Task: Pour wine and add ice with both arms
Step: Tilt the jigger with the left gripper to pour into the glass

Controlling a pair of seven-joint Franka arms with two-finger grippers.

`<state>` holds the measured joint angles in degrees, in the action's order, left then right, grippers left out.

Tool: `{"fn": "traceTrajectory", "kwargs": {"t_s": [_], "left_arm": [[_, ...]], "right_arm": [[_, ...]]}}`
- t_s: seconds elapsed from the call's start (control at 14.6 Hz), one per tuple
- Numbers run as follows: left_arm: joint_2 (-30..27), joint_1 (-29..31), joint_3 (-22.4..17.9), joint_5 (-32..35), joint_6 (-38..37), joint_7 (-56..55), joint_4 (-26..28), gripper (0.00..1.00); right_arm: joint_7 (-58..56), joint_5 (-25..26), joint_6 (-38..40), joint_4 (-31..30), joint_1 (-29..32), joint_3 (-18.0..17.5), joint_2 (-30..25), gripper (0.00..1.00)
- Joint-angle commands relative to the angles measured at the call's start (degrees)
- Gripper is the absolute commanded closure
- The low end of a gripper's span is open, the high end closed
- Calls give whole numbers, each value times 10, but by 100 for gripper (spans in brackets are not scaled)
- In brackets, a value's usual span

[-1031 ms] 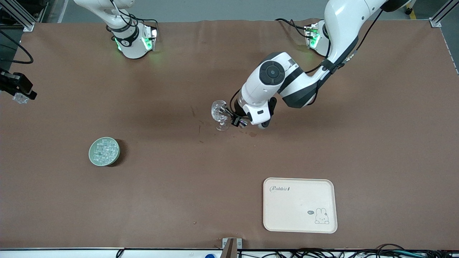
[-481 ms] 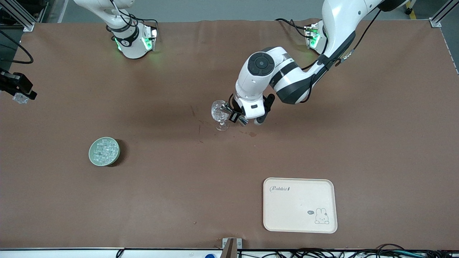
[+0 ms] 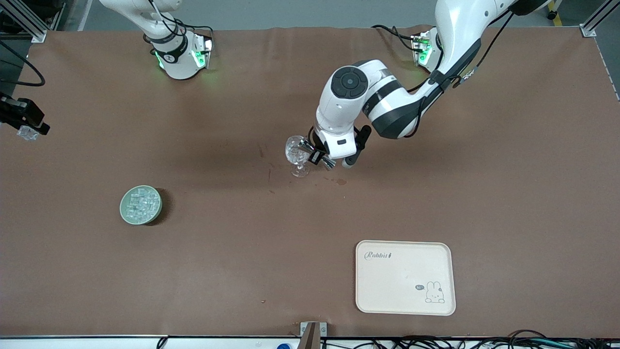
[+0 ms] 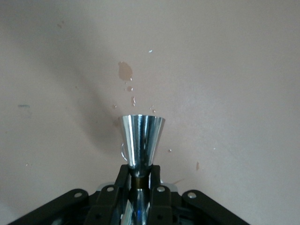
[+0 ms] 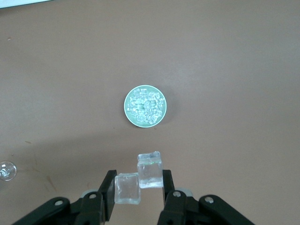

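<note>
Front view: left gripper (image 3: 317, 156) at mid-frame, clamped on steel jigger (image 3: 329, 164) just beside stemmed glass (image 3: 296, 154); right gripper (image 3: 25, 127) at frame edge, pinching ice cubes (image 3: 26, 134); ice (image 3: 140, 203) heaped in green bowl (image 3: 122, 208), lower in frame. Left wrist view: fingers (image 4: 123, 180) tight on jigger (image 4: 140, 138). Right wrist view: fingers (image 5: 108, 190) narrow around two ice cubes (image 5: 150, 169); green bowl (image 5: 125, 106) of ice (image 5: 145, 105) well apart.

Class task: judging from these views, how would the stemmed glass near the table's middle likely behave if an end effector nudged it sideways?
The stemmed glass looks top-heavy, a wide bowl on a thin stem, so it would probably tip rather than slide. It appears thin and clear, so likely fragile. The left end effector, shut on a metal jigger, is right beside it.
</note>
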<state>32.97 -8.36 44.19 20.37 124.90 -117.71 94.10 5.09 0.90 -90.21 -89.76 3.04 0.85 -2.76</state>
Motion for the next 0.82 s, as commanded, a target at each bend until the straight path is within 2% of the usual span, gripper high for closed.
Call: {"fn": "traceTrajectory", "kwargs": {"t_s": [0.0, 0.62, 0.76], "left_arm": [[4, -7, 4, 50, -19, -39, -12, 99], [3, -10, 15, 66, -45, -45, -13, 99], [2, -2, 16, 43, -44, -43, -22, 99]], "right_arm": [[-2, -11, -2, -2, 2, -1, -5, 92], [-2, -11, -2, -2, 2, -1, -5, 92], [-1, -11, -2, -2, 2, -1, -5, 92]]}}
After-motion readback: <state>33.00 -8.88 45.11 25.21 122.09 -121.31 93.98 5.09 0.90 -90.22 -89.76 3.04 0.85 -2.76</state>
